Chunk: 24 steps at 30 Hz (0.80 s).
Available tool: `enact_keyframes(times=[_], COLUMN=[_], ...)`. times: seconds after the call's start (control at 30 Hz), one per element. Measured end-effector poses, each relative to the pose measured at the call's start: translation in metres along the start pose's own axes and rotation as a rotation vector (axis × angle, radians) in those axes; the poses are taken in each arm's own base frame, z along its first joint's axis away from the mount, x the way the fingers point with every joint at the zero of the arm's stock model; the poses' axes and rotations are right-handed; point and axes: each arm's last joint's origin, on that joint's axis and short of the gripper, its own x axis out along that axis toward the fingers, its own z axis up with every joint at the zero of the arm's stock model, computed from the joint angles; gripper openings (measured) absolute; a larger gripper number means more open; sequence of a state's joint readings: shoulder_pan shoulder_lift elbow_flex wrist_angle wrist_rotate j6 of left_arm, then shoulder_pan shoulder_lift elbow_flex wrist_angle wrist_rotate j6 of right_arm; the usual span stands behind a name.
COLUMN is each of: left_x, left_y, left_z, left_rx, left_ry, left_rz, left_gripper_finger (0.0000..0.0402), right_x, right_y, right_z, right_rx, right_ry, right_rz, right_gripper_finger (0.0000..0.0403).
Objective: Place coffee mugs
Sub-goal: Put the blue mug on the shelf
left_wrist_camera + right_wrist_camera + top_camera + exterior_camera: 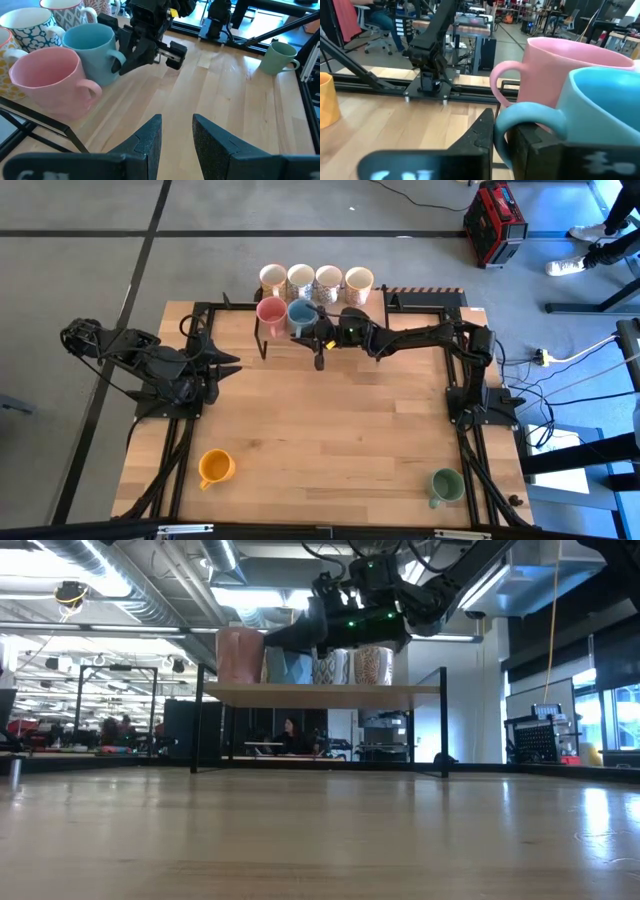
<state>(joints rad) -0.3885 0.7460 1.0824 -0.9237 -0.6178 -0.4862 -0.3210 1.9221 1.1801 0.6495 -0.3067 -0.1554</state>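
A raised wooden shelf (320, 693) stands at the table's far edge. Several white patterned mugs (314, 278) stand in its back row, and a pink mug (271, 312) and a light blue mug (300, 313) stand upright in front of them. My right gripper (504, 127) reaches in from the table's right and is shut on the blue mug (92, 50). An orange mug (215, 468) and a green mug (445, 485) stand upright on the tabletop near its front edge. My left gripper (177, 125) waits open at the table's left, holding nothing. My right gripper pinches the blue mug's handle loop (506, 120) between its two fingers (481, 131), one on either side of the loop. The fingers come level from the table's right. The mug stands upright with its bottom on the shelf board, next to the pink mug (560, 65).
Black frame rails (455, 395) run along the table's left, right and far sides. Bare wood lies between the shelf and the two front mugs. A red case (494, 220) and a person's legs (600, 240) are on the floor beyond the table.
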Motion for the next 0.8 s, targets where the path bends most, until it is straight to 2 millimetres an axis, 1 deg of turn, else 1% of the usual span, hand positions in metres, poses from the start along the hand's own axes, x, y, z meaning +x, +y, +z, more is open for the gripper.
enact_keyframes(times=[0.27, 0.47, 0.6, 0.7, 0.8], left_x=[0.0000, 0.0000, 0.0000, 0.0000, 0.0000], left_y=[0.0000, 0.0000, -0.0001, -0.0001, 0.0000], left_z=[0.0000, 0.0000, 0.0000, 0.0000, 0.0000], left_rx=[0.000, 0.000, 0.000, 0.001, 0.001], left_ry=[0.000, 0.001, 0.001, 0.001, 0.001], left_rz=[0.000, -0.001, -0.002, -0.002, -0.002], left_gripper_finger=[0.0103, 0.0103, 0.0103, 0.0103, 0.0103], right_x=[0.0000, -0.0001, -0.0001, -0.0002, -0.0006], right_y=[-0.0003, -0.0018, -0.0018, -0.0017, -0.0013], right_z=[-0.0014, -0.0023, -0.0024, -0.0027, -0.0033], right_rx=[0.009, 0.030, 0.033, 0.034, 0.038], right_ry=[0.021, 0.036, 0.036, 0.038, 0.051], right_rz=[-0.026, -0.081, -0.081, -0.081, -0.072], right_gripper_finger=[0.0048, 0.0088, 0.0117, 0.0129, 0.0133])
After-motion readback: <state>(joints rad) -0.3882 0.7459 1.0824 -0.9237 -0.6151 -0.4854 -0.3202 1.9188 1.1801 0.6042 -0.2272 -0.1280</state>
